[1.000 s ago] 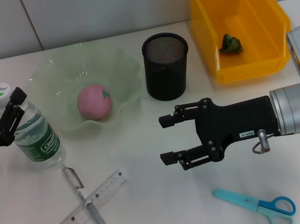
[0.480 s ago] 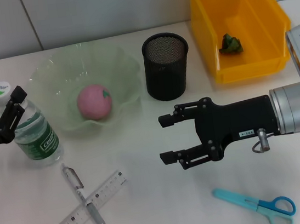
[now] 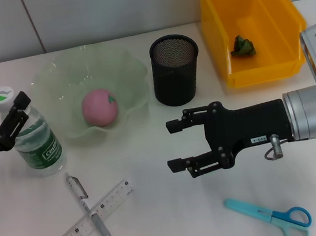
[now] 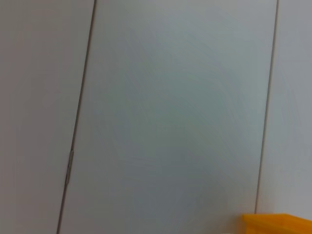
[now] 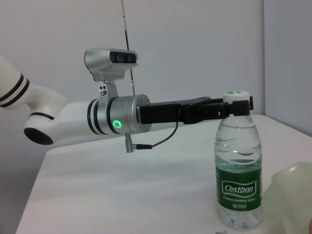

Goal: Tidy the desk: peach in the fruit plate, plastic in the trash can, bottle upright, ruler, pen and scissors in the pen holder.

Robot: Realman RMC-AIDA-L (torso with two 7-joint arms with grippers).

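On my white table (image 3: 158, 211) stand the bottle (image 3: 35, 140), fruit plate (image 3: 91, 95), pen holder (image 3: 175, 69) and yellow trash can (image 3: 250, 24); the pen (image 3: 88, 208) lies across the ruler (image 3: 90, 222), scissors (image 3: 270, 215) to my right.

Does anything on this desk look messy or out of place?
Yes. A pen lies crossed over a ruler and the scissors lie loose on the table, all outside the pen holder. The bottle stands upright.
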